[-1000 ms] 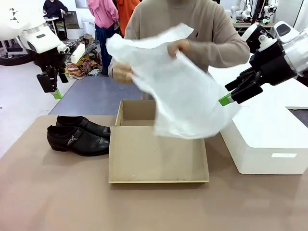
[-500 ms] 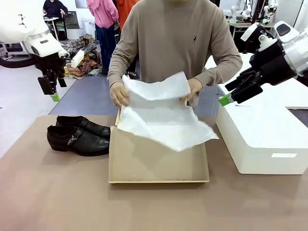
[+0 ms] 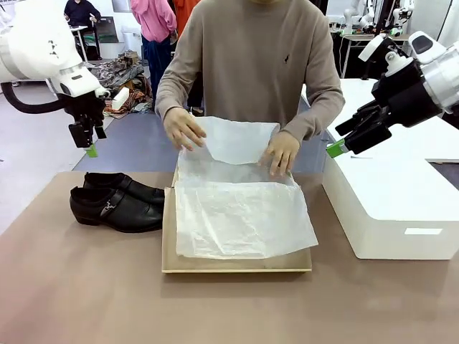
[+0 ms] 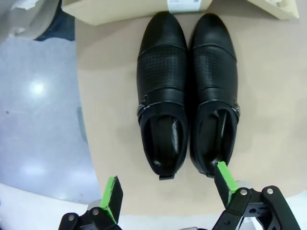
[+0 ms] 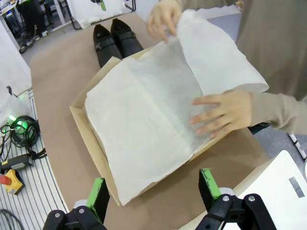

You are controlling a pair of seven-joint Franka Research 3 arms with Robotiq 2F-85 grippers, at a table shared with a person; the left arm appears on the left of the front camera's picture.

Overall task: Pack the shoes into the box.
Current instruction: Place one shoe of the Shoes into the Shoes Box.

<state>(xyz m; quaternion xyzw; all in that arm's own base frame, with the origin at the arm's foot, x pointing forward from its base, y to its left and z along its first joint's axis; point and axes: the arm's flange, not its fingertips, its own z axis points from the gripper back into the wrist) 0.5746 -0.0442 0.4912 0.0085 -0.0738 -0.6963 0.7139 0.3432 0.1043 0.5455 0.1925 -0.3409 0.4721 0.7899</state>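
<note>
Shoes side by side, toes toward box, left claw and right claw spread wide

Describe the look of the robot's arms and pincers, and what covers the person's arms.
The left arm and right arm have white rounded shells; the right turns black near the wrist. The left pincer and right pincer are black linkages with green pads. A black cable loops beside the left arm. The person wears long taupe sleeves.

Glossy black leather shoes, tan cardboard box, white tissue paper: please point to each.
Glossy black leather shoes [image 4: 162, 72]: left wrist view, perforated upper.
Tan cardboard box [image 3: 169, 236]: front view, left edge.
White tissue paper [image 3: 240, 218]: front view, sheet's middle.
</note>
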